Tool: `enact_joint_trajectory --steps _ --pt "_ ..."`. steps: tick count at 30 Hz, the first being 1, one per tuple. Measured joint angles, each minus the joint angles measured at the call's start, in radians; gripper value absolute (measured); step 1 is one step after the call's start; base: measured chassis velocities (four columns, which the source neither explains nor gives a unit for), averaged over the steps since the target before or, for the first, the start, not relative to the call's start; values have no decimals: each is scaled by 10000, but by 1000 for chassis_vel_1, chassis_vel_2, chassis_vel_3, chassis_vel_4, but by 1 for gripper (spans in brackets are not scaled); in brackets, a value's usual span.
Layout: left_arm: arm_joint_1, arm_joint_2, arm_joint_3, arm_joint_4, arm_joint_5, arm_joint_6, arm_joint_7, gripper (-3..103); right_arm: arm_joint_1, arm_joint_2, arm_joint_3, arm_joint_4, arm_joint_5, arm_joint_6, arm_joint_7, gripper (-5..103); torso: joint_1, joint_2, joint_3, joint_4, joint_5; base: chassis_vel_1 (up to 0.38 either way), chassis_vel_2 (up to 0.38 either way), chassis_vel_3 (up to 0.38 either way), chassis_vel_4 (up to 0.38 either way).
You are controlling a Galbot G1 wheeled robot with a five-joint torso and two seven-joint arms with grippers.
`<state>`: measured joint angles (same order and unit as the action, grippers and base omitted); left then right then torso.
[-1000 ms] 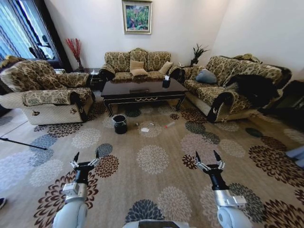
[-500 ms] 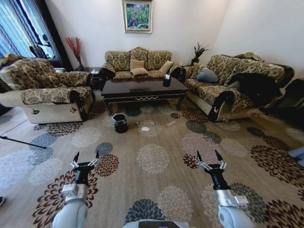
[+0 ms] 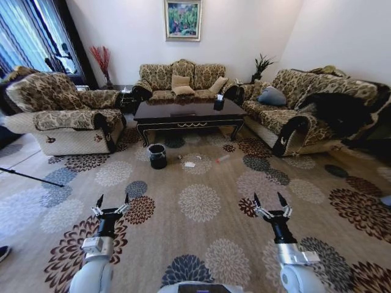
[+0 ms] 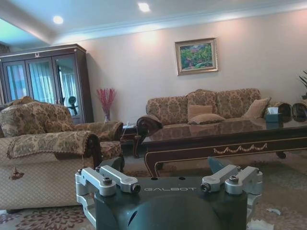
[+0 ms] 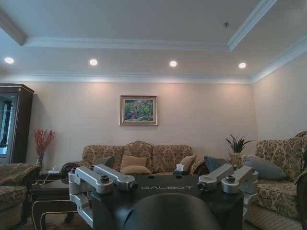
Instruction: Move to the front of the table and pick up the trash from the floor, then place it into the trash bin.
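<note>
Trash [image 3: 189, 164] is seen scattered on the floral carpet [image 3: 201, 244] well beyond the left gripper [image 3: 110, 202] and right gripper [image 3: 269, 201], both held low in the foreground with fingers spread apart and nothing between them. A white napkin and a slim tube [image 3: 222, 159] lie just beside the black lined trash bin [image 3: 157, 155], with the dark wood coffee table [image 3: 189, 113] behind them.

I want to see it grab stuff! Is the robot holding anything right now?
Nothing. The left gripper and right gripper are open and empty above the flowered carpet.
</note>
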<state>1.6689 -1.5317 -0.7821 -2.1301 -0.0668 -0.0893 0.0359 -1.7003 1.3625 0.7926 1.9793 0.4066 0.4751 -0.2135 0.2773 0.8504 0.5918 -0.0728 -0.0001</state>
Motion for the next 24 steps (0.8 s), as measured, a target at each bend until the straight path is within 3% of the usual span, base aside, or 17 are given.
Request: enact_joint_trajectory --steps 19,24 --pt "90 -34 -100 -29 42 -110 21 100 86 34 62 -53 165 241 100 100 -341 -804 -465 -1 0 0 0 0 0" --pt "161 -47 -164 -306 48 -95 23 100 -2 70 253 196 -526 25 651 100 -466 -1093 -628 1 1 0 0 0 0"
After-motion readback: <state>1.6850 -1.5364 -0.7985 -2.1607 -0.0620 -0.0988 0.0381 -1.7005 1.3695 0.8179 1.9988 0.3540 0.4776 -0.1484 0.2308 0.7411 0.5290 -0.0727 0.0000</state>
